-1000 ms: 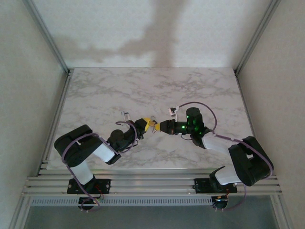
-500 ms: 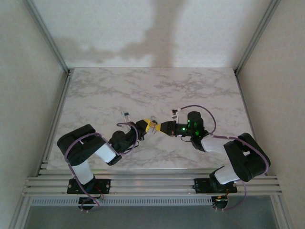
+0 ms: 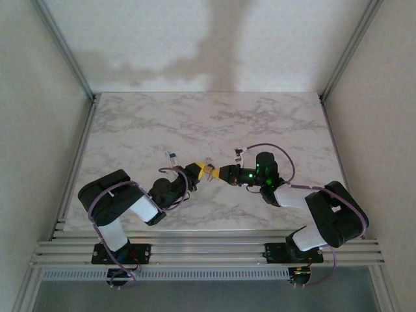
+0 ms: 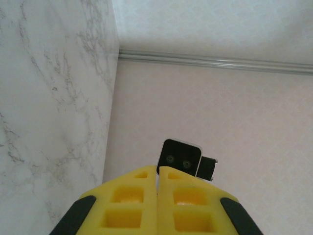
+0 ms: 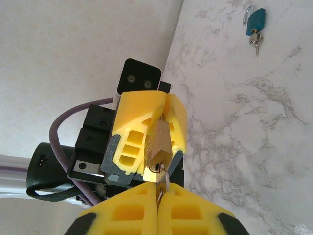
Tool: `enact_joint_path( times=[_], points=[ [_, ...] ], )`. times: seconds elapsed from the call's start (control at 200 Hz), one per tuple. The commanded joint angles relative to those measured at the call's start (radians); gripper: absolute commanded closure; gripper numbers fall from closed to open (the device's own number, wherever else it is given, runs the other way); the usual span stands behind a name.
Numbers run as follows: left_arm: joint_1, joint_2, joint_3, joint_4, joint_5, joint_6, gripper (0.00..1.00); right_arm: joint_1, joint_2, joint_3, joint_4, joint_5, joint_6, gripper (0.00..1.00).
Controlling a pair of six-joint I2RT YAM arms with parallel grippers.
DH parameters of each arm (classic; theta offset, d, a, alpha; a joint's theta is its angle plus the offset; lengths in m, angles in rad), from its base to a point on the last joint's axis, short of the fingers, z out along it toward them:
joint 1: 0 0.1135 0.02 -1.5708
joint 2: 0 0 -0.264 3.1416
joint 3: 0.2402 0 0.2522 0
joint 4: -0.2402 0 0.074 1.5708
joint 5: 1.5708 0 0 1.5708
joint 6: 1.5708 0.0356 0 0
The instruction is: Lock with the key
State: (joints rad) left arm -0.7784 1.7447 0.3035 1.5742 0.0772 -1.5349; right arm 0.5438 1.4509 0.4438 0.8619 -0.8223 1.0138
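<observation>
In the top view we see both arms reaching toward the middle of the marble table [image 3: 162, 123]. The left gripper [image 3: 203, 170] and the right gripper [image 3: 218, 173] meet tip to tip over it.

Left gripper: in the right wrist view we find its yellow fingers [image 5: 137, 122] closed on a brass padlock [image 5: 159, 144]. They grip the upper part of the body, and the shackle is hidden between the pads. In the left wrist view the two fingers stand pressed together with only a thin seam between them.

Right gripper: its jaws are closed and pinch the key [image 5: 163, 182]. The key sits at the lower face of the brass padlock, with its blade entering the keyhole. Its silvery head is caught right at the fingertips [image 5: 142, 200]. We cannot tell how far the key is turned.

A blue padlock [image 5: 255, 22] lies on the table at the far corner of the right wrist view, well apart from both grippers. Small keys [image 5: 255, 43] lie against its lower end
</observation>
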Motion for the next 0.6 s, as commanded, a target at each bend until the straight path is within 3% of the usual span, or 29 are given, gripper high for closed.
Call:
enact_joint_path(
  times=[0.0, 0.596],
  points=[
    [-0.017, -0.038, -0.024, 0.140, 0.023, 0.010, 1.00, 0.003, -0.034, 0.015, 0.055, 0.014, -0.016, 1.00],
    [0.030, -0.134, -0.033, 0.007, -0.078, 0.052, 1.00, -0.023, -0.129, -0.002, -0.023, 0.016, -0.029, 1.00]
  ],
)
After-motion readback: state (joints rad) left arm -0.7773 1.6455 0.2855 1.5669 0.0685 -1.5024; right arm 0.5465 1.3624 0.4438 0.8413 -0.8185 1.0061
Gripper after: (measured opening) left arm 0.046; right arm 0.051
